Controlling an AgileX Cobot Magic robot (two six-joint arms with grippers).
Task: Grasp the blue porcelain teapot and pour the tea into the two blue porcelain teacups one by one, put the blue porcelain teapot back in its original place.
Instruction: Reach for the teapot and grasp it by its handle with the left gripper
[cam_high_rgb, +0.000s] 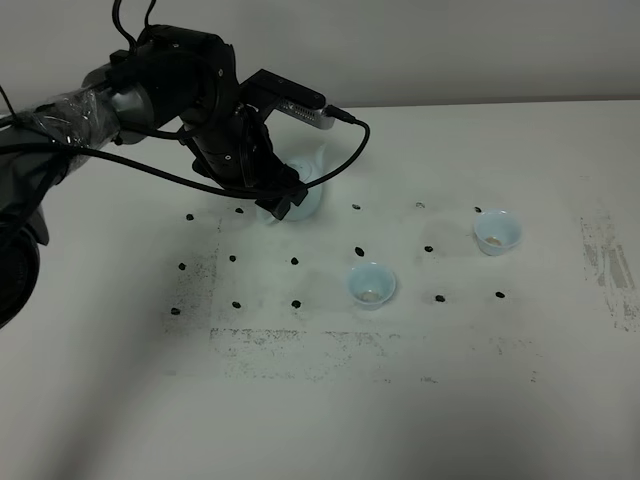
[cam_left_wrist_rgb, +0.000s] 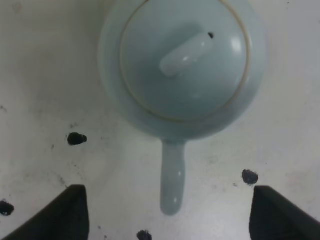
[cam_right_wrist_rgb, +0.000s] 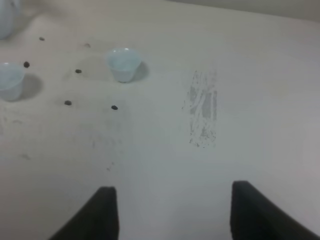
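**Left gripper poised at the teapot, grip not yet made: slip and lid hazards**

I find the left gripper (cam_left_wrist_rgb: 167, 219) with its fingers spread wide. Only the tip of the teapot's straight stem (cam_left_wrist_rgb: 172, 180) lies between them, and neither finger touches it. I cannot tell whether that stem is the handle or the spout.

Just beyond, the blue porcelain teapot (cam_left_wrist_rgb: 145, 107) stands upright on the white table (cam_high_rgb: 320, 420), with its lid (cam_left_wrist_rgb: 150, 75) seated and the knob (cam_left_wrist_rgb: 186, 56) on top.

My concerns:
- If the fingers close off-centre, one would strike the stem first and turn the pot on the table.
- The glaze is glossy, so a narrow hold may let the pot roll in the grip once lifted.
- I judge the lid loose, and a steep tilt could shed it.

Farther out, the nearer teacup (cam_high_rgb: 371, 285) and the farther teacup (cam_high_rgb: 497, 232) stand well apart from the pot. Both are small, so a swinging pour could miss or tip them.

The right gripper (cam_right_wrist_rgb: 170, 215) hangs over bare table with its fingers apart, holding nothing. I see no hazard there.
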